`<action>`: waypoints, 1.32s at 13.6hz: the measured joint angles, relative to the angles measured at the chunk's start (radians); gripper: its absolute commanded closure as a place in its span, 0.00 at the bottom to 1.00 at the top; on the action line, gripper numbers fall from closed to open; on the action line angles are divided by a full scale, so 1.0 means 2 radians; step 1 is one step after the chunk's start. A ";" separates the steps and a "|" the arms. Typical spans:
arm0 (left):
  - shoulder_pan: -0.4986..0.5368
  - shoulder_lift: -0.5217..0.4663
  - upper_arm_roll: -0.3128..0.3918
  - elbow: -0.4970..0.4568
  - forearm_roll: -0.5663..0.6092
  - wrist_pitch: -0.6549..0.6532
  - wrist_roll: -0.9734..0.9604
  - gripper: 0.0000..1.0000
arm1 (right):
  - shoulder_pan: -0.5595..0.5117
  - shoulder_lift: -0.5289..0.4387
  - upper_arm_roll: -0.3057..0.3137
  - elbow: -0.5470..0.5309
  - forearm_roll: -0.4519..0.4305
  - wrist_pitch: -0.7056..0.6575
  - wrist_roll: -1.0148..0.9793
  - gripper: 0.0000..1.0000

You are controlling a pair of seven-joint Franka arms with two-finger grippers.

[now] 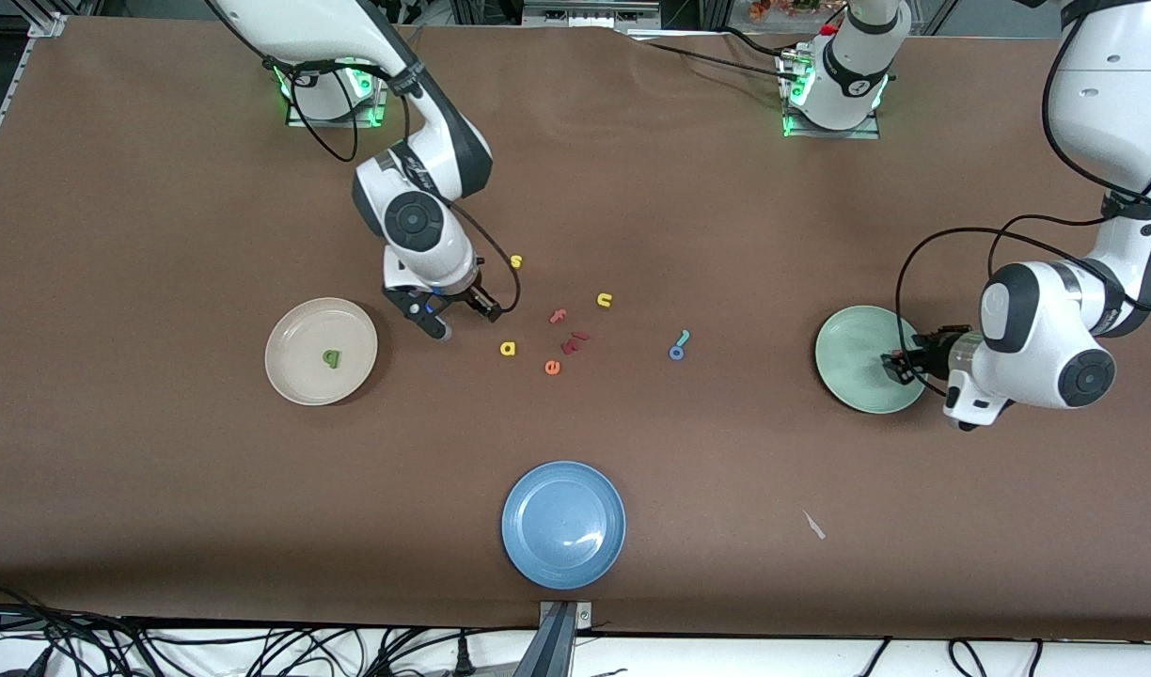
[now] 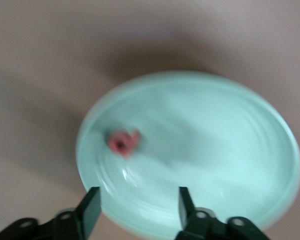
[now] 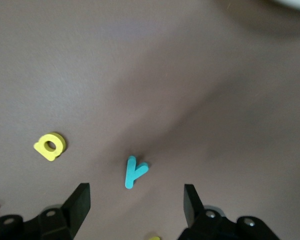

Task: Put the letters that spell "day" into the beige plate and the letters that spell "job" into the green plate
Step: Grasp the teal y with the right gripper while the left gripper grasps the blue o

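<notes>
The left hand [image 2: 137,207] hangs over the green plate's [image 1: 843,362] rim, fingers spread and empty; the pink b [image 2: 123,142] lies in that plate. The right hand [image 3: 136,202], wide open and empty, hovers above the teal y [image 3: 134,171], the yellow a [image 3: 50,146] at the y's ten o'clock. The green d [image 1: 331,358] sits in the beige plate [image 1: 293,329].

The light is bright and even and seems to come from above, so the brown table cloth [image 1: 162,188] shows only soft, short shadows under the arms and beside the plates. A small white glare sits on the blue plate [image 1: 563,525]. The front view is sharp. The left wrist view is blurred: the green plate [image 2: 230,150] and the pink letter [image 2: 123,142] on it look smeared. The right wrist view is clearer, with a wide soft shadow around the teal y [image 3: 134,171].
</notes>
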 measured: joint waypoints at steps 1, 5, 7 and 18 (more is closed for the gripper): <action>-0.001 -0.011 -0.025 0.003 0.000 -0.020 -0.015 0.07 | 0.004 0.009 0.000 -0.010 0.000 0.029 0.007 0.26; -0.019 -0.039 -0.137 0.004 0.000 -0.021 -0.154 0.07 | 0.004 0.021 -0.004 -0.026 0.000 0.066 0.011 0.32; -0.053 -0.034 -0.147 -0.001 0.000 0.044 -0.237 0.08 | 0.004 0.024 -0.005 -0.027 0.000 0.078 0.011 0.37; -0.190 0.066 -0.079 -0.008 0.000 0.287 -0.380 0.24 | 0.005 0.024 -0.008 -0.023 -0.001 0.074 0.006 0.84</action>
